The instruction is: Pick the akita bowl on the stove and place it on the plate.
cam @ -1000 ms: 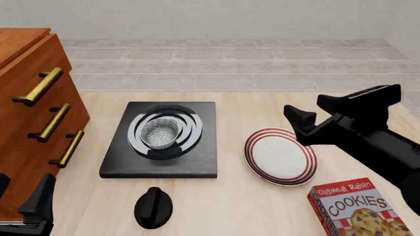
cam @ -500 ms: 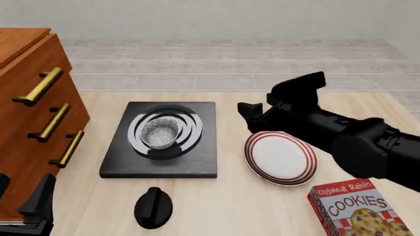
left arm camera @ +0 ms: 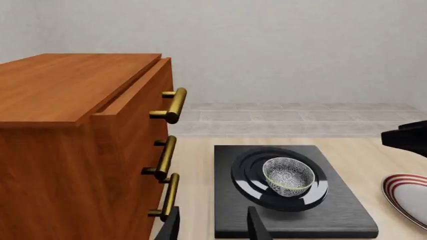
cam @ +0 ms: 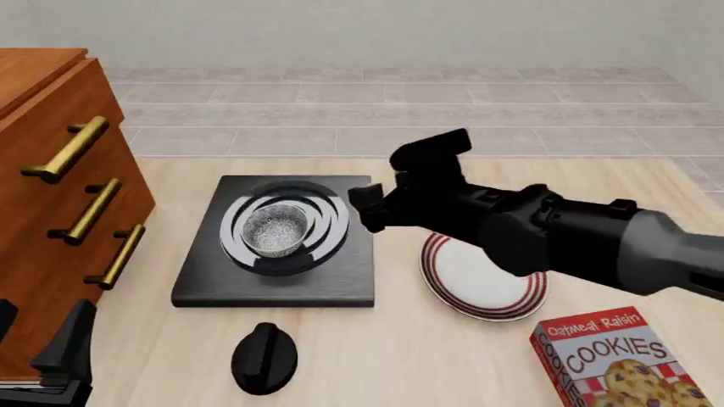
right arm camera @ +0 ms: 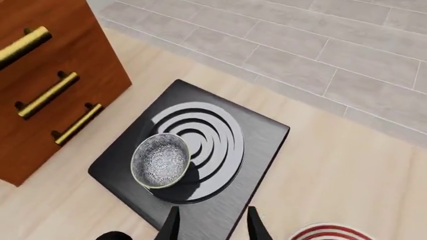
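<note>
- Sweeping in over the plate (cam: 484, 275), the right gripper (cam: 398, 182) is now nearing the stove (cam: 280, 243), jaws spread and empty.
- Nothing is being carried yet; the akita bowl (cam: 275, 230) is sitting on the burner rings, apparently empty, so grasp, lift and placing remain.
- Low by the drawers, the left gripper (left arm camera: 212, 225) is idling, seemingly parted.

Wooden drawer cabinet (cam: 57, 195), light table (cam: 396, 356), grey tiled floor (cam: 396, 110), pale wall (cam: 374, 34)

Black right arm (cam: 543, 233), grey cylindrical segment
</note>
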